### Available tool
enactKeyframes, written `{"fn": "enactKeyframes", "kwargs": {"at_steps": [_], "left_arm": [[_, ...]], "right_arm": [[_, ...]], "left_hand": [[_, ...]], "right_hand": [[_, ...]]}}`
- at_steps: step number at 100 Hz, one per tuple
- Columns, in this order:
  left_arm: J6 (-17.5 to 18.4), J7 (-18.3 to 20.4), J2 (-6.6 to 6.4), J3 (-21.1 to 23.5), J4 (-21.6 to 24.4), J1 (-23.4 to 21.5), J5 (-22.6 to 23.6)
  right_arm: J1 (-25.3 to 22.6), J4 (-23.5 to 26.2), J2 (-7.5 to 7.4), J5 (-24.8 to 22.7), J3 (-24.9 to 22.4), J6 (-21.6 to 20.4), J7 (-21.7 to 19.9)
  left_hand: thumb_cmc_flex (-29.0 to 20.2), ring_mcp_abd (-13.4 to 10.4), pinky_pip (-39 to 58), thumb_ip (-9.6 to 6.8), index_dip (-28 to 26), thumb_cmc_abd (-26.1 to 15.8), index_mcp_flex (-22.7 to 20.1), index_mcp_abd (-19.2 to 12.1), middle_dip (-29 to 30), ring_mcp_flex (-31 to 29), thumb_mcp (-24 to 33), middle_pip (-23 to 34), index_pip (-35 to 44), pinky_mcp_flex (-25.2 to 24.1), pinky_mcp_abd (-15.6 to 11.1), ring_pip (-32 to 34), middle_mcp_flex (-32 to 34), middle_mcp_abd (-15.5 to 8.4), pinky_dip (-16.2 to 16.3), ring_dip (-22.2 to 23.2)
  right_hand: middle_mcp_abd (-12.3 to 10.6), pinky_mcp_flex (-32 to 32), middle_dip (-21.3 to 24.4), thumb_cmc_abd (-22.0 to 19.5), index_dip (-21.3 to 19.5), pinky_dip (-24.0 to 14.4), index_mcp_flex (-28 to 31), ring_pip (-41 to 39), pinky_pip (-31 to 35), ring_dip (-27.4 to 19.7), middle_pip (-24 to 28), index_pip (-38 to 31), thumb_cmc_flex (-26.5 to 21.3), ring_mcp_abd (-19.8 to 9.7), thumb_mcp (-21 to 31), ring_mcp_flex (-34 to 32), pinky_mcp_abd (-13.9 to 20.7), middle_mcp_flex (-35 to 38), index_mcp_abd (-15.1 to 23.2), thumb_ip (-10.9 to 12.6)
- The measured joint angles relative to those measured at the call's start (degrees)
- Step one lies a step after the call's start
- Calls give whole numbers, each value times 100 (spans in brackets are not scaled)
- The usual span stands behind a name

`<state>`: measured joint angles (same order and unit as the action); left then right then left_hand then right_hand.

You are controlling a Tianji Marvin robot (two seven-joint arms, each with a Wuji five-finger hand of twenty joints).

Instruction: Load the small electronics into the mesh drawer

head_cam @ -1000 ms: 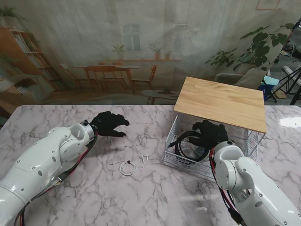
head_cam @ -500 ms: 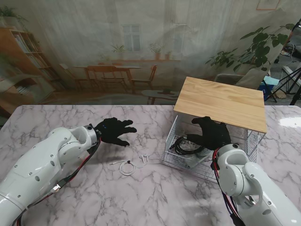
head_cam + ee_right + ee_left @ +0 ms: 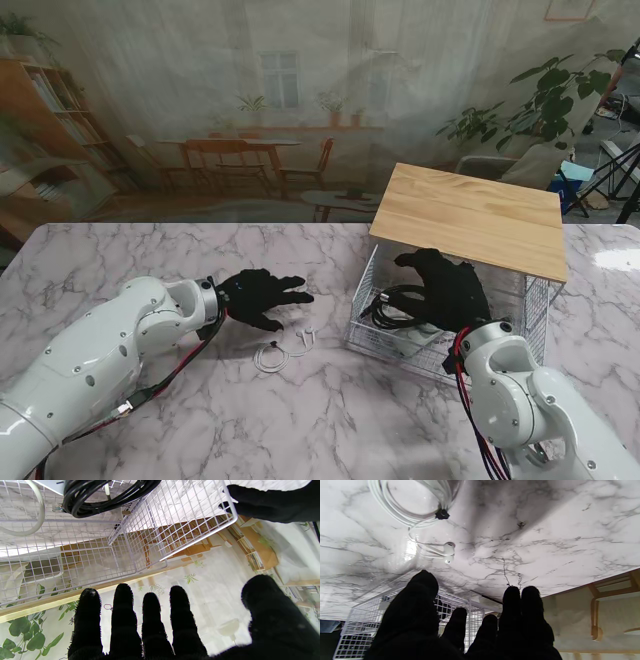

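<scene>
White wired earphones lie coiled on the marble between the arms; their buds and coil show in the left wrist view. My left hand hovers open just beyond them, fingers spread toward the drawer. The white mesh drawer stands pulled out from under a wooden top. In it lie a black coiled cable, also in the right wrist view as the black cable, and a white item. Over the drawer floats my right hand, open and empty.
The marble table reaches the backdrop wall at the far edge. The drawer's wire rim stands between the right hand and the table's middle. A small white object lies in the drawer's near part.
My left hand has moved right and nearer to me, toward the earphones. My right hand has risen and drawn away from the black cable, which now lies in the drawer.
</scene>
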<state>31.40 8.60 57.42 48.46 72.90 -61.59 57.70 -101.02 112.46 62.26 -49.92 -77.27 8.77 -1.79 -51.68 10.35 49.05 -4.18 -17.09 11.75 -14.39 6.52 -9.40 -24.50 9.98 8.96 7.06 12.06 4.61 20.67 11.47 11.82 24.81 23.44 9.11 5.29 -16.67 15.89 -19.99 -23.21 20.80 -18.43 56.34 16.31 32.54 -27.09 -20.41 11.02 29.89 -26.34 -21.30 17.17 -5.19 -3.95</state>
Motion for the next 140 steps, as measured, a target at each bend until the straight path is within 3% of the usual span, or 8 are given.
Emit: {"fn": "enactKeyframes", "kwargs": {"at_steps": [16,26,46,62,80,96,116,140], "left_arm": [[264,-19,-43,465,342,-412,704],[283,-479,-122,417,338,-498,1182],[191,-459,-179,54,133,-373,929],[79,-512,-185,-112,106,-317,1128],[-86,-676,-200,-289,68,-268,1309],[-174,-806,-254,-534,36,-174,1506],[-270,-1573,-319,-886,-108,-34,1921],[-245,-1553,-339,-993,-176,21,1817]], "right_arm": [[-237,78,23,6,-88,-110,181],[-318,88,28,6,-110,-155,238],[-355,88,30,3,-97,-160,276],[-364,85,33,5,-92,-157,300],[-384,85,39,30,-91,-156,326],[-385,85,40,48,-74,-153,329],[-378,81,43,80,-54,-156,329],[-383,78,49,108,-47,-163,365]], "left_hand": [[4,-12,123,-2,-106,182,-287,-4,-222,-139,167,402,319,143,-14,238,295,-13,0,169],[4,-48,382,20,-107,280,-291,0,-469,-285,193,717,371,290,-48,668,451,-12,11,665],[5,-80,964,188,-173,282,-556,22,-1559,-292,114,1431,628,389,-82,1459,517,64,295,2119],[7,-84,1172,246,-292,219,-973,211,-1883,-291,32,1515,805,444,-101,1562,423,161,367,2459],[2,-86,1243,246,9,129,-708,430,-1594,-267,-99,1001,248,464,-147,1562,150,218,374,2469],[-221,-84,1243,252,89,71,-465,366,-904,-199,-182,396,130,466,-152,1264,78,218,374,1917],[-289,-80,1243,253,-291,68,-465,364,-841,-194,-172,384,601,472,-160,1202,77,218,367,1584],[-289,-80,1243,254,-561,28,-465,364,-949,-198,-21,950,1093,589,-168,1199,77,213,363,1521]], "right_hand": [[7,-3,-1,-62,0,-31,4,0,-37,0,0,-120,-1,0,-13,0,-4,66,3,1],[9,-14,-2,-62,0,-33,5,0,-46,0,0,-120,-2,0,-13,0,-6,66,4,1],[10,-18,-3,-62,0,-37,6,0,-47,0,0,-120,-2,0,-28,0,-6,66,5,1],[11,-26,-4,-62,-5,-43,76,0,-56,0,0,-151,-2,0,-30,0,-7,66,7,1],[11,-51,-5,-62,-12,-51,75,0,-94,0,0,-130,-2,0,-72,0,-7,66,9,1],[11,-56,-5,-62,-13,-54,74,0,-96,0,0,-130,-2,0,-72,0,-8,67,9,1],[11,-57,-5,-62,-15,-56,74,0,-106,0,0,-130,-2,0,-72,0,-9,66,9,2],[11,-60,-13,-119,-26,-60,74,0,-116,0,10,-131,-74,0,-115,0,-9,139,9,3]]}}
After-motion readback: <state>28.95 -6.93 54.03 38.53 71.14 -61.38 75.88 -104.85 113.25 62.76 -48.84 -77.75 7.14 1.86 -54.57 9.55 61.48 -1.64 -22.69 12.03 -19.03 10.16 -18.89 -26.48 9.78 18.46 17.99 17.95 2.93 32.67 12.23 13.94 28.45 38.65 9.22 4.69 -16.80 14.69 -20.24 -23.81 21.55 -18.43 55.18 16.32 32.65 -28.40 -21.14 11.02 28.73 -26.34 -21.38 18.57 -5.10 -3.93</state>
